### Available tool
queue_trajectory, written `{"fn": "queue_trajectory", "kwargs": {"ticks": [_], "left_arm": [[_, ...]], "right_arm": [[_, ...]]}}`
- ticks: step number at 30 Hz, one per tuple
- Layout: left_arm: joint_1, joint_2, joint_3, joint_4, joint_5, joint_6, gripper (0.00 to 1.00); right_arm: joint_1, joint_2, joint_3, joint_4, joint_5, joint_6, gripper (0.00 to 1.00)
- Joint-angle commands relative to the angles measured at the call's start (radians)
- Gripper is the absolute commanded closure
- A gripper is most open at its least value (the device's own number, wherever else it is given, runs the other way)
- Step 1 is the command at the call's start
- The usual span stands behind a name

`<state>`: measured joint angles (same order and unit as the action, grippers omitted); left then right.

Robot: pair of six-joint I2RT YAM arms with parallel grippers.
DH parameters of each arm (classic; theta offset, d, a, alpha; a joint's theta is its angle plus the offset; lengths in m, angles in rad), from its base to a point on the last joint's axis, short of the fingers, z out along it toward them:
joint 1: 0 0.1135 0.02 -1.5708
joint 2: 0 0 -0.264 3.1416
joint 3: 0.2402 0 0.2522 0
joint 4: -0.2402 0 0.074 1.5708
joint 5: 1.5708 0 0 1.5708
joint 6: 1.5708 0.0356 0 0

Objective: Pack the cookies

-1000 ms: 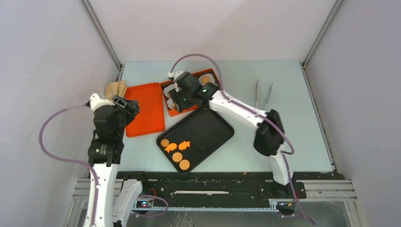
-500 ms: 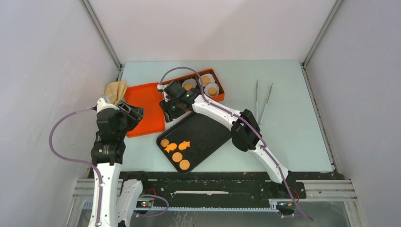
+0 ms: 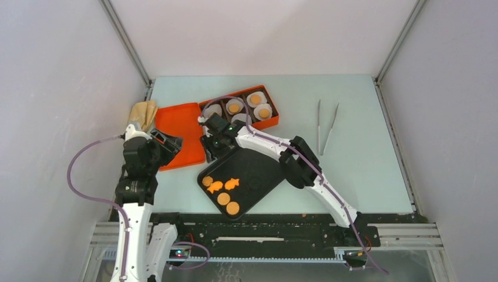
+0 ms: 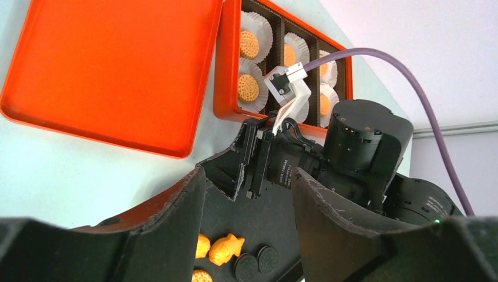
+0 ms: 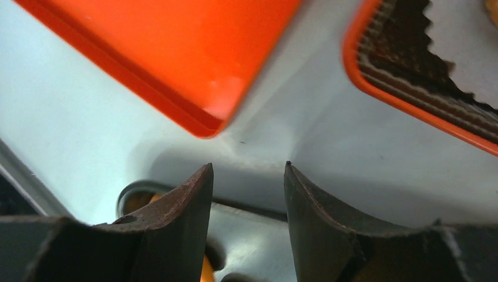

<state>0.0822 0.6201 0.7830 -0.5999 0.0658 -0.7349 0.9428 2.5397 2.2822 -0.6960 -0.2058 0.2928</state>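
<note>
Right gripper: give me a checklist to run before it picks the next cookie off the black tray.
1. Right gripper empty, jaws apart: ok.
2. Right gripper over the orange cookies on the black rectangular tray: not ok; it hangs at the tray's far corner, beside the flat orange lid.
3. Cookies waiting on the tray: ok, five orange ones in the top view.
4. Left gripper open and off the tray: ok.
5. Free slot in the orange compartment box: cannot tell; the right arm hides part.
</note>
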Motion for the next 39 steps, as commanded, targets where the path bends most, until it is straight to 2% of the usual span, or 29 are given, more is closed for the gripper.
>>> {"fn": "queue_trajectory", "kwargs": {"ticks": [1, 6, 8, 9, 10, 12, 14, 16, 23, 29, 31, 36, 39], "left_arm": [[0.008, 0.001, -0.018, 0.041, 0.040, -0.006, 0.40], [0.008, 0.014, -0.039, 0.073, 0.047, -0.018, 0.40], [0.008, 0.051, -0.060, 0.082, 0.026, -0.030, 0.43], [0.007, 0.076, -0.074, 0.088, 0.014, -0.037, 0.51], [0.008, 0.101, -0.089, 0.100, 0.002, -0.038, 0.67], [0.008, 0.160, -0.120, 0.121, -0.035, -0.040, 0.89], [0.006, 0.222, -0.141, 0.137, -0.063, -0.038, 0.99], [0.001, 0.284, -0.149, 0.151, -0.063, -0.039, 1.00], [-0.075, 0.534, -0.057, 0.142, -0.238, -0.046, 1.00], [-0.074, 0.795, 0.034, 0.183, -0.248, -0.054, 1.00], [-0.112, 0.860, 0.050, 0.198, -0.250, -0.058, 1.00], [-0.182, 0.948, 0.061, 0.226, -0.264, -0.070, 1.00], [-0.238, 0.942, 0.069, 0.206, -0.278, -0.074, 1.00]], "right_arm": [[-0.046, -0.121, -0.204, 0.007, -0.004, 0.053, 0.44], [-0.124, -0.296, -0.515, 0.089, 0.015, 0.069, 0.44], [-0.153, -0.351, -0.613, 0.124, 0.019, 0.067, 0.44], [-0.168, -0.372, -0.647, 0.140, 0.014, 0.063, 0.44], [-0.178, -0.396, -0.672, 0.150, 0.009, 0.055, 0.44], [-0.188, -0.429, -0.696, 0.157, 0.024, 0.039, 0.45], [-0.192, -0.462, -0.696, 0.155, 0.035, 0.026, 0.45], [-0.193, -0.500, -0.694, 0.160, 0.031, 0.023, 0.45], [-0.193, -0.672, -0.709, 0.181, -0.006, 0.032, 0.50], [-0.211, -0.816, -0.748, 0.167, -0.039, 0.037, 0.50], [-0.222, -0.851, -0.761, 0.161, -0.036, 0.038, 0.50], [-0.238, -0.938, -0.809, 0.141, -0.024, 0.023, 0.49], [-0.244, -0.970, -0.838, 0.136, -0.019, 0.018, 0.49]]}}
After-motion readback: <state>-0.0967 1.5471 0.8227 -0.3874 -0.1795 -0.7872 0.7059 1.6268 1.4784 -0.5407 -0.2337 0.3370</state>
